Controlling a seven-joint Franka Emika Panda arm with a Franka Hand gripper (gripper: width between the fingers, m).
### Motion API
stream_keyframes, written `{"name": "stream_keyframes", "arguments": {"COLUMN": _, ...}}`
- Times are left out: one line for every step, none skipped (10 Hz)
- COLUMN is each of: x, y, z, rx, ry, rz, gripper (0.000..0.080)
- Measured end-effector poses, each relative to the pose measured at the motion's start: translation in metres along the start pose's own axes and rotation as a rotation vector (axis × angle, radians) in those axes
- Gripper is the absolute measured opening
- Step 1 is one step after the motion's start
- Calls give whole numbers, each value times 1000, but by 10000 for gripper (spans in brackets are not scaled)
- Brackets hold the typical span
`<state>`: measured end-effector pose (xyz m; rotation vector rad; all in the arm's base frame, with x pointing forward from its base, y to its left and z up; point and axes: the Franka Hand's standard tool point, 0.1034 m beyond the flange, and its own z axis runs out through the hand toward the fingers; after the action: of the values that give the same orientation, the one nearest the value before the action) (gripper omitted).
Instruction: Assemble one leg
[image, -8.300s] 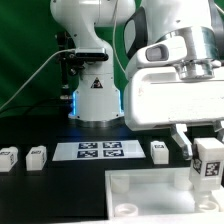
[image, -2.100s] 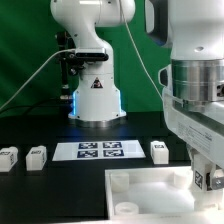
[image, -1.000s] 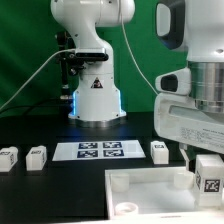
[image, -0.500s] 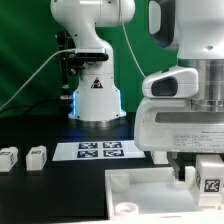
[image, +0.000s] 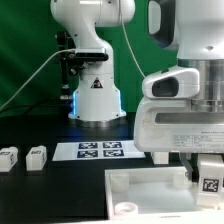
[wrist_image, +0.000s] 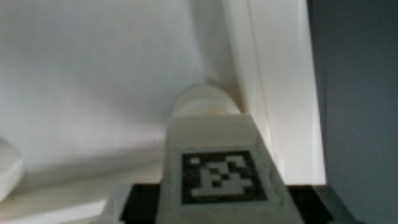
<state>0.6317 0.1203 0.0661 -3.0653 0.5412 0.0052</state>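
Pinching the leg (image: 209, 182) between its fingers, our gripper (image: 205, 171) hangs at the exterior view's right, over the near right corner of the white panel (image: 150, 182) — whether the leg touches it we cannot tell. On the table (image: 60, 190), two spare legs (image: 8, 157) (image: 36, 156) lie at the exterior view's left, near the marker board (image: 100, 151).

Arm (image: 185, 110) low at the exterior view's right; gripper (image: 207, 172) pointing down, clamped on leg (image: 210, 184)

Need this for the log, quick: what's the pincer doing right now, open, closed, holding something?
Pincer: closed, holding the leg.
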Motion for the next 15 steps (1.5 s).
{"name": "stream_keyframes", "arguments": {"x": 0, "y": 0, "z": 0, "rx": 0, "ry": 0, "rz": 109, "gripper": 287}}
{"name": "stream_keyframes", "arguments": {"x": 0, "y": 1, "z": 0, "rx": 0, "ry": 0, "rz": 192, "gripper": 287}}
{"name": "stream_keyframes", "arguments": {"x": 0, "y": 1, "z": 1, "rx": 0, "ry": 0, "rz": 312, "gripper": 287}}
{"name": "stream_keyframes", "arguments": {"x": -1, "y": 0, "z": 1, "rx": -4, "ry": 6, "rz": 457, "gripper": 287}}
{"name": "stream_keyframes", "arguments": {"x": -1, "y": 0, "z": 1, "rx": -8, "ry": 11, "rz": 594, "gripper": 287}}
{"name": "stream_keyframes", "arguments": {"x": -2, "y": -1, "z": 1, "rx": -12, "ry": 18, "rz": 739, "gripper": 287}}
{"name": "stream_keyframes", "arguments": {"x": -2, "y": -1, "z": 2, "rx": -8, "ry": 22, "rz": 877, "gripper": 287}}
{"name": "stream_keyframes", "arguments": {"x": -2, "y": -1, "z": 2, "rx": -5, "ry": 28, "rz": 1013, "gripper": 287}}
{"name": "stream_keyframes", "arguments": {"x": -1, "y": -2, "z": 3, "rx": 25, "ry": 39, "rz": 1134, "gripper": 287}}
{"name": "stream_keyframes", "arguments": {"x": -3, "y": -4, "z": 4, "rx": 49, "ry": 43, "rz": 1297, "gripper": 287}}
{"name": "stream_keyframes", "arguments": {"x": -8, "y": -8, "z": 6, "rx": 61, "ry": 37, "rz": 1412, "gripper": 287}}
{"name": "stream_keyframes", "arguments": {"x": -7, "y": -7, "z": 6, "rx": 60, "ry": 41, "rz": 1401, "gripper": 284}}
{"name": "stream_keyframes", "arguments": {"x": -7, "y": -7, "z": 6, "rx": 59, "ry": 41, "rz": 1377, "gripper": 284}}
{"name": "stream_keyframes", "arguments": {"x": -7, "y": -8, "z": 6, "rx": 58, "ry": 42, "rz": 1345, "gripper": 446}}
{"name": "stream_keyframes", "arguments": {"x": -8, "y": -8, "z": 6, "rx": 58, "ry": 42, "rz": 1334, "gripper": 571}}
